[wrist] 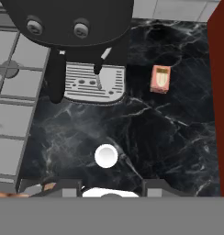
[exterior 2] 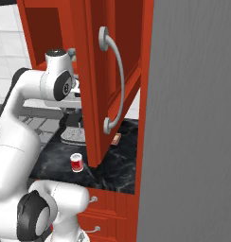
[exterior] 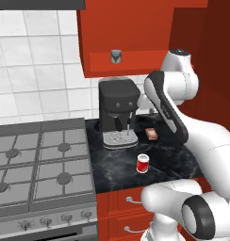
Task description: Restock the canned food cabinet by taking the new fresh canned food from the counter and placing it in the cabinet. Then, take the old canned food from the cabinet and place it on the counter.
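Black marble-veined table (exterior: 173,155) across the centre of the left base view, above red drawers (exterior: 131,200), with a grey gas stove (exterior: 41,164) at lower left and white wall tiles (exterior: 36,70) at upper left. Red can (exterior: 143,163) upright on the table, lower centre of that frame, in front of the black coffee machine (exterior: 118,110) and apart from it; a small orange-pink box (exterior: 152,134) nearby to its right. Seen from above in the hand view as a white disc (wrist: 106,155), just above the fingertips (wrist: 157,186) at the bottom edge. Grey-blue can (exterior: 116,56) upright on the red cabinet (exterior: 131,63) shelf, upper centre; cabinet door (exterior 2: 108,80) swung open in the right base view. Hand (wrist: 111,188) above the table, fingers spread apart, nothing pinched. Step in hand, by judgement: approach to the red can, first restocking phase not yet done. Next move calls for fingers kept spread, alignment over the can, descent, then a firm pinch on its sides before the lift to the shelf. Risk: toppled can from an off-centre descent.
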